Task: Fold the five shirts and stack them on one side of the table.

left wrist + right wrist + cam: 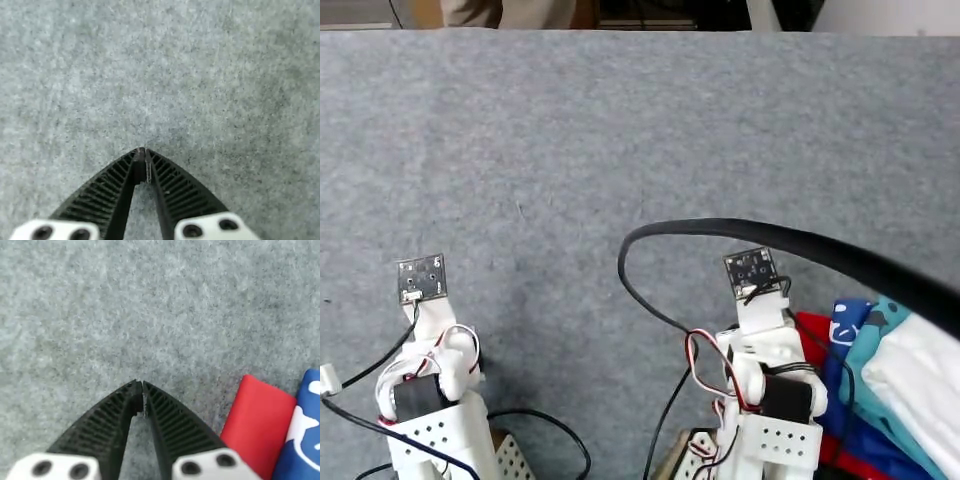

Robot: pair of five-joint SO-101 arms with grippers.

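Left gripper, black ribbed fingers: tips pressed together, empty, over grey felt table. Right gripper: likewise closed, empty. Folded stack of red, blue, teal and white shirts: table edge, just beside right arm. Step: unclear, both arms at rest with the shirts looking folded and stacked.

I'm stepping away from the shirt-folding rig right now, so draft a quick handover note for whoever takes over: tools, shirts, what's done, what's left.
Left tool: shut, empty, over bare table.
Right tool: shut, empty, next to the shirt pile.
Shirts: stacked at the table edge. A red shirt, blue shirt, teal shirt and white shirt show; I cannot make out a fifth.
Done: unclear how much of the work; the shirts I can see look folded and stacked.
Left: unclear too.
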